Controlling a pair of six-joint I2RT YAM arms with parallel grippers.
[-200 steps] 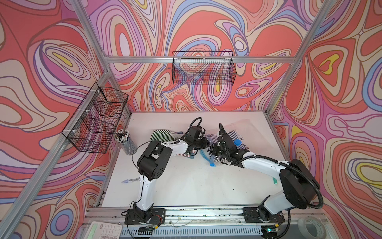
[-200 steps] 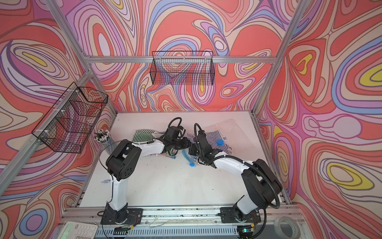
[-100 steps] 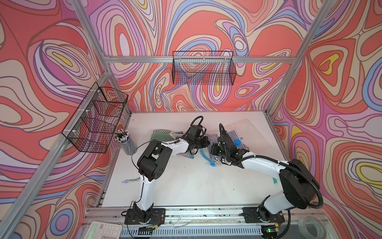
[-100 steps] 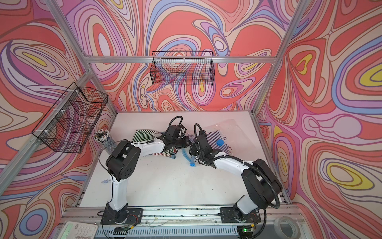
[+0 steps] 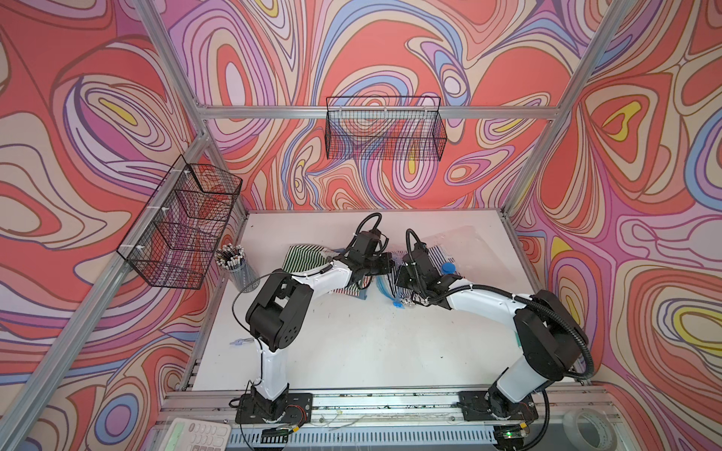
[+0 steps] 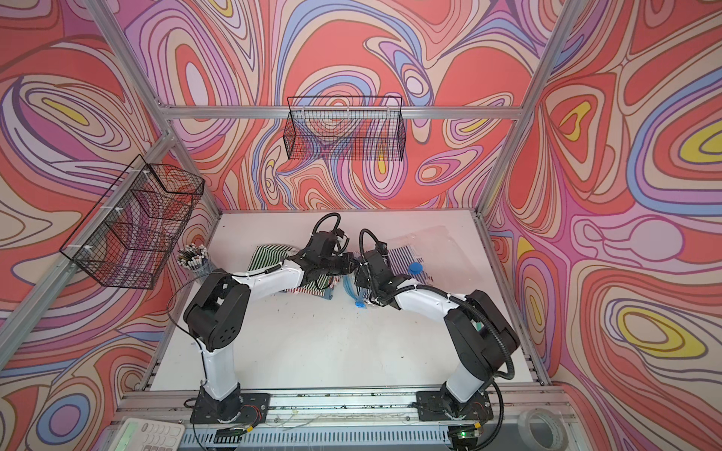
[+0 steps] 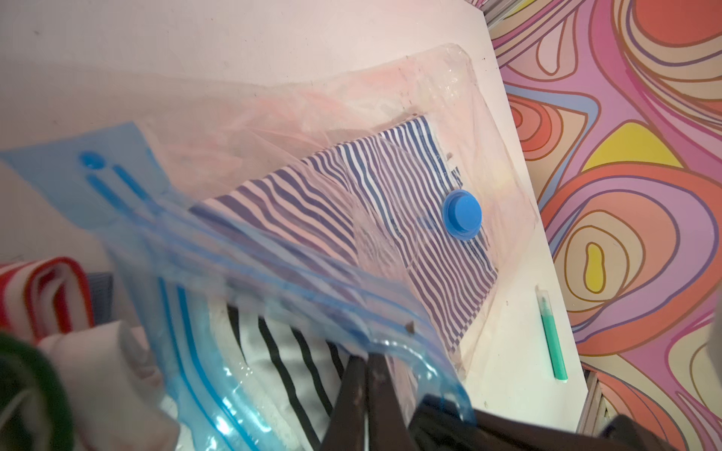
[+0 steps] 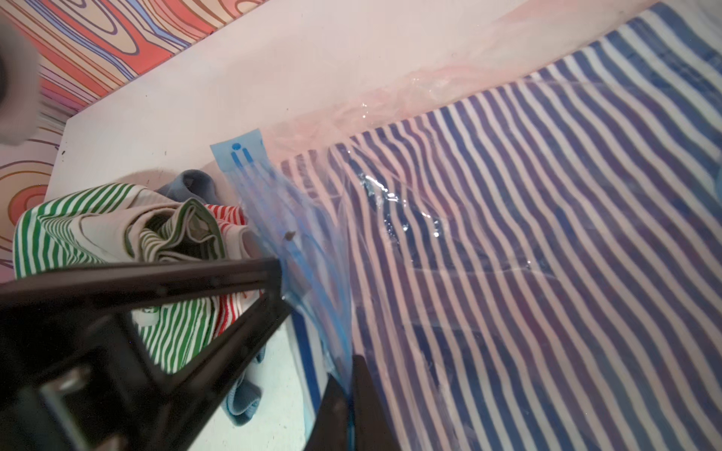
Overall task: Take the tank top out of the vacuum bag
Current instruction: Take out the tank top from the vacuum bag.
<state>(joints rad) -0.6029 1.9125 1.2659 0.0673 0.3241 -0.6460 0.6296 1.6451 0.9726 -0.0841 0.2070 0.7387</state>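
Pinching the zip strip (image 7: 242, 250) of the vacuum bag (image 7: 488, 136) in your left gripper (image 7: 365, 361) and right gripper (image 8: 349, 377); tank top (image 7: 390, 187) inside, not yet withdrawn.

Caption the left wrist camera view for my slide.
Left gripper pinching the zip strip of the vacuum bag, blue-striped tank top inside beneath valve cap.

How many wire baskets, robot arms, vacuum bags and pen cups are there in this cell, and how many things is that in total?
wire baskets: 2
robot arms: 2
vacuum bag: 1
pen cup: 1
Total: 6
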